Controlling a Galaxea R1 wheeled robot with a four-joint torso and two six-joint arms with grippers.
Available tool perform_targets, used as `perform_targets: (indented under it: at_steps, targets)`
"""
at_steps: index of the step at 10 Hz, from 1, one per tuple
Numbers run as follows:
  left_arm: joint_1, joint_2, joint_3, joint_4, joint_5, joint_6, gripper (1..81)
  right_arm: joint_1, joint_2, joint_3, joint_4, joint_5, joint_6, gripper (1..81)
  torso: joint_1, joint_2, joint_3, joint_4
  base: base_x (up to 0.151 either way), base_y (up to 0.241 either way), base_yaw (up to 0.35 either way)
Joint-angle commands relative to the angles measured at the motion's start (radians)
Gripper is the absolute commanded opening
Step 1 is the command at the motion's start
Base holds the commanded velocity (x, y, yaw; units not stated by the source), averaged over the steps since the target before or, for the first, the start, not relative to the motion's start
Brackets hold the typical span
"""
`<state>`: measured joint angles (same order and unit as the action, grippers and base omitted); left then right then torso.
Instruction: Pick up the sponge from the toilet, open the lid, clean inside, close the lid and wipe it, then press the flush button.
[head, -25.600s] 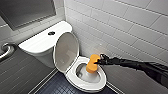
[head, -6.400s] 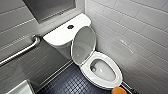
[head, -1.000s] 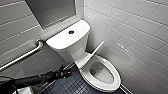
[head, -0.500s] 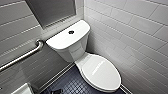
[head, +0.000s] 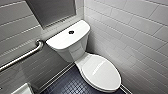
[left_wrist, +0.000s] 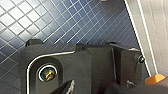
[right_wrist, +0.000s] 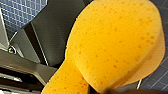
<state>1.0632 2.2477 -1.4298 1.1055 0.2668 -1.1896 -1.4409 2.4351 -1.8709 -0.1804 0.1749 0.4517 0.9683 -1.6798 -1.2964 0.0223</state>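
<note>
The toilet (head: 75, 51) is seen in the head view in a corner of white-tiled walls. Its lid (head: 101, 71) is closed flat over the bowl. The flush button (head: 71, 32) is set in the middle of the tank top. 1 grab bar (head: 22, 56) is fixed to the wall beside the tank, and a grey panel (head: 51, 11) is mounted above it. The floor (head: 66, 86) is laid with small dark blue tiles.

In the right wrist view the sponge (right_wrist: 112, 45) is carried close to the camera, above the dark floor tiles. 1 rounded end is shown large, and the narrowed waist runs down to the right gripper (right_wrist: 105, 90), which is clenched on it, though the fingers are scarcely made out.

In the left wrist view the same dark tiles and a white wall base (left_wrist: 140, 32) are seen beyond the robot's plate. The left gripper (left_wrist: 85, 88) is released.
</note>
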Motion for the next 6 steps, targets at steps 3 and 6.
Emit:
perform_targets:
  at_steps: [3,6]
  targets:
    - [0.12,0.041,-0.115,0.073,0.051,0.001,81.1,-0.02,-0.04,0.033,-0.033,-0.057,-0.002,1.0,0.0,0.0,0.0,0.0,0.0,0.0,0.0]
    - [0.182,0.063,-0.136,0.025,0.069,0.01,81.1,-0.016,-0.04,0.036,-0.033,-0.055,-0.002,1.0,0.0,0.0,0.001,0.0,0.0,0.0,0.0]
